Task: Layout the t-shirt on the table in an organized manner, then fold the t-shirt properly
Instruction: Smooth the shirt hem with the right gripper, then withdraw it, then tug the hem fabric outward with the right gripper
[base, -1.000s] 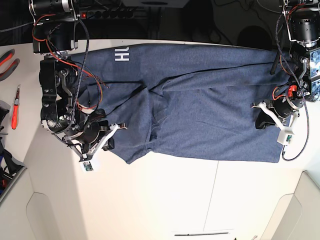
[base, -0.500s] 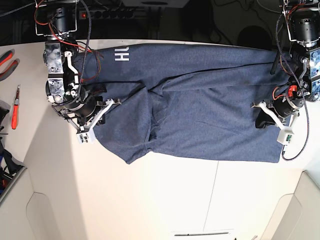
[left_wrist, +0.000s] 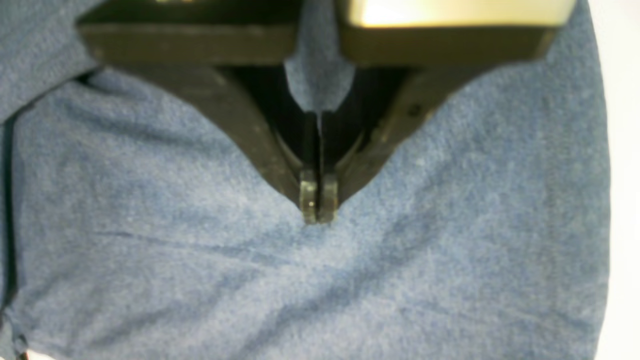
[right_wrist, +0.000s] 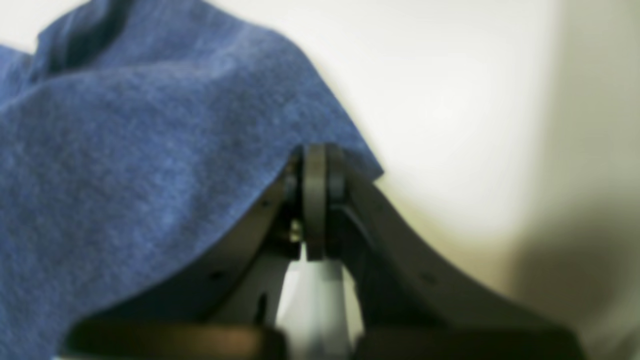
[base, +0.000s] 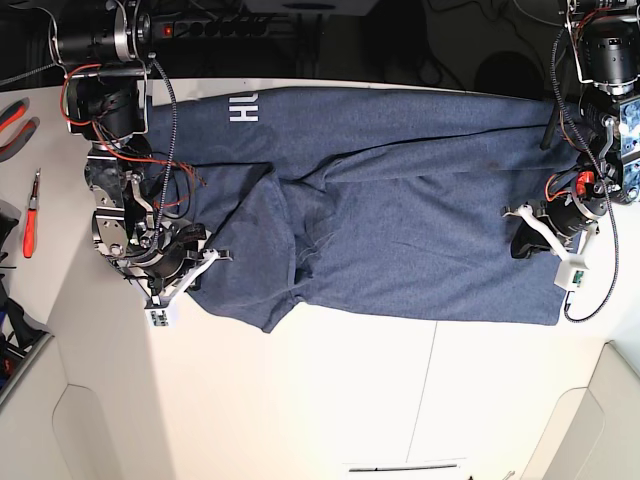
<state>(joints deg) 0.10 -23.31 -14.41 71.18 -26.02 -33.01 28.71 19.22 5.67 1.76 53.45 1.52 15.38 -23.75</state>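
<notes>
Stretching the t-shirt (base: 400, 200) lengthwise across the table (base: 350, 400), lettering end nearest my right gripper (base: 205, 265); only the right gripper, not the left (base: 522, 240), clenches cloth; lettering partly hidden.

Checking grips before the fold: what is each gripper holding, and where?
Right gripper pinches the navy-blue cotton t-shirt at its edge; left gripper, shut, hovers above the fabric, holding nothing.

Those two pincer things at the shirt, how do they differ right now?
The left tool hovers over flat cloth near one end of the t-shirt, with fabric all around it; the right tool pinches an edge at the other end, with cloth beneath it and bare table beside. The left points down; so, roughly, does the right. Both are shut.
</notes>
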